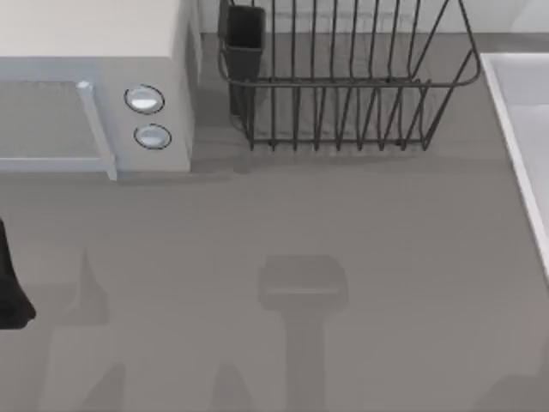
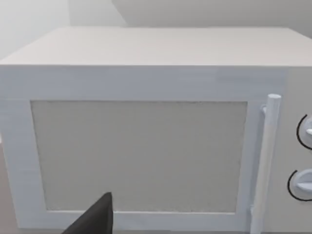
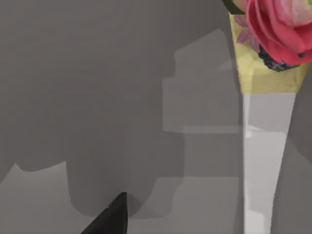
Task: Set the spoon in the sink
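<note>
At the table's right edge, the sink [image 1: 525, 129] appears bare; tool states unclear.

Standing at the table's [image 1: 283, 223] far left: the microwave [image 1: 94, 86], its two knobs [image 1: 147, 117] sitting just right of its door handle [image 1: 96, 129]. Lying right of the microwave and level with it: the dish rack [image 1: 343, 77], holding a cutlery cup [image 1: 245, 34] in its near-microwave corner. Sitting well right of the microwave, past the rack: the sink [image 1: 523, 120].
</note>
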### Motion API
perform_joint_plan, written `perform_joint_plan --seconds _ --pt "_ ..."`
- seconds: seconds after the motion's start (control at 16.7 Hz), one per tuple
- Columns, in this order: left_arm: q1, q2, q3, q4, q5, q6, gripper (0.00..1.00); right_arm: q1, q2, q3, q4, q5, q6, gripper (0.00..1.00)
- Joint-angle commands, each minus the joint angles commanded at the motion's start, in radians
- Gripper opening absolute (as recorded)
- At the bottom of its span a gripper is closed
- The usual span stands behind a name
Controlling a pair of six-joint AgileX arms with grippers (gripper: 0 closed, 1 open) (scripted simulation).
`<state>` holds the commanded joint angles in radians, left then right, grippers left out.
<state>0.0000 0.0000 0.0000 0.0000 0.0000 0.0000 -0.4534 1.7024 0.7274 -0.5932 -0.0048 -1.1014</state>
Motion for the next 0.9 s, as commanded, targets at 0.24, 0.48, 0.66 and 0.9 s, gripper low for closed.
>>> perform_joint_plan --seconds 0.24,0.48,0.66,0.9 --pt "0.000 0.000 0.000 0.000 0.000 0.000 1.00 0.000 0.000 0.000 0.000 0.000 0.000 0.25" --pt "0.000 0.000 0.000 0.000 0.000 0.000 1.00 0.000 0.000 0.000 0.000 0.000 0.000 0.00" --pt "0.000 0.000 0.000 0.000 0.000 0.000 1.00 0.000 0.000 0.000 0.000 0.000 0.000 0.00" --pt "0.000 0.000 0.000 0.000 0.000 0.000 1.00 0.000 0.000 0.000 0.000 0.000 0.000 0.00"
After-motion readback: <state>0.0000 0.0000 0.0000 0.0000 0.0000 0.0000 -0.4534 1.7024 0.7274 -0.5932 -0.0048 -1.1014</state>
